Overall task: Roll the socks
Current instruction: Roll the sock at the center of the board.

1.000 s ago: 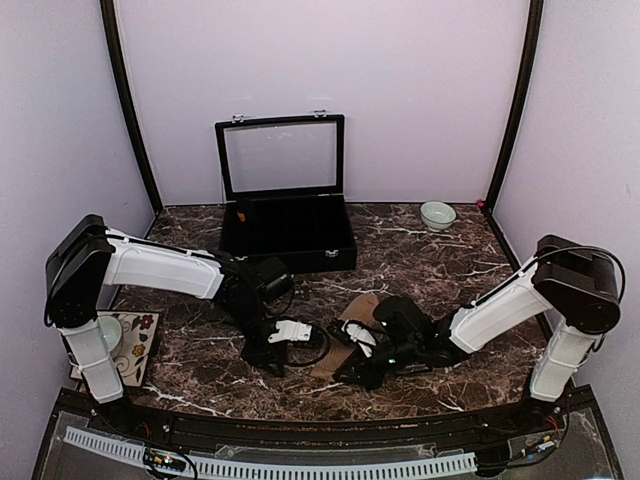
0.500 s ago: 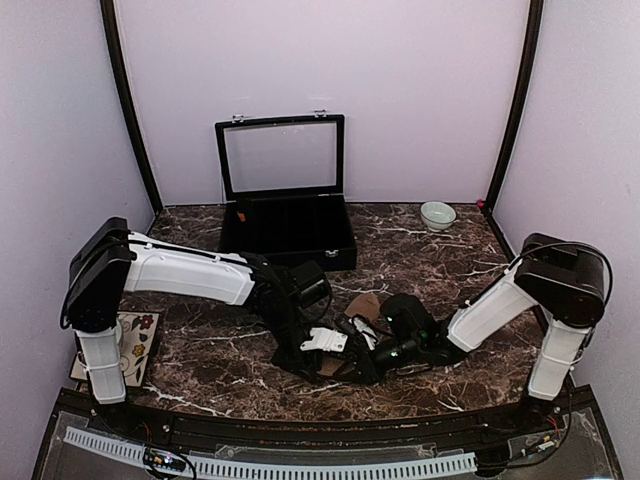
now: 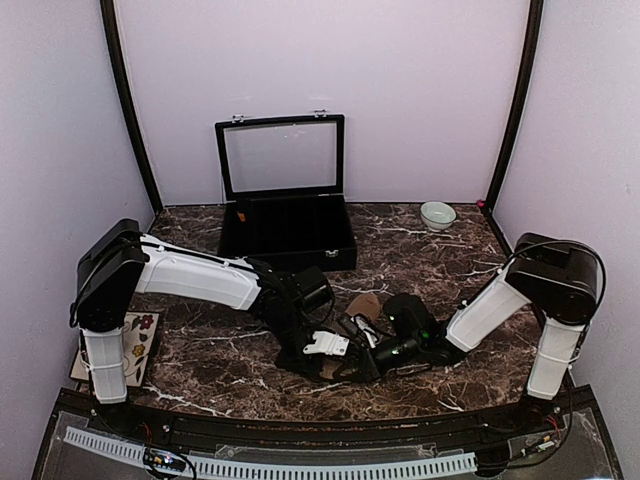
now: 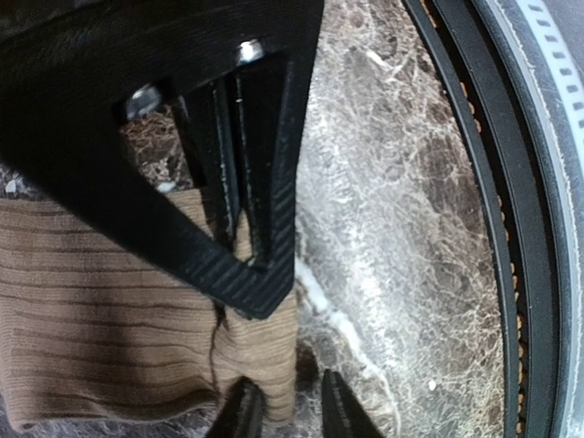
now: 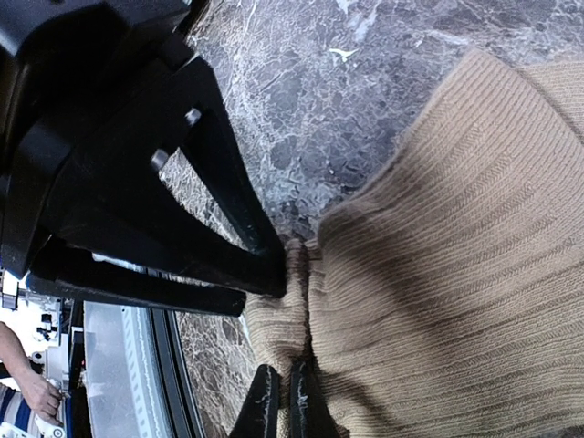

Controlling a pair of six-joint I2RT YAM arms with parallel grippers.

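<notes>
A tan ribbed sock (image 3: 362, 305) lies on the marble table near the front middle. It fills the left of the left wrist view (image 4: 109, 310) and the right of the right wrist view (image 5: 456, 274). My right gripper (image 5: 285, 406) is shut on a raised fold at the sock's near edge; it also shows in the top view (image 3: 356, 364) and the left wrist view (image 4: 242, 260). My left gripper (image 4: 287, 411) is open, one finger over the sock's corner, the other over bare marble. It meets the right gripper in the top view (image 3: 338, 366) and shows in the right wrist view (image 5: 265, 285).
A black display case (image 3: 288, 238) with its lid up stands at the back. A small white bowl (image 3: 437, 215) sits at the back right. A patterned mat with a cup (image 3: 122, 338) is at the left. The table's black front rail (image 4: 511, 274) is close to the grippers.
My left arm has swung right across the table until its gripper meets the right gripper at the sock's near edge. The right gripper has barely moved and stays pinched on the sock.
</notes>
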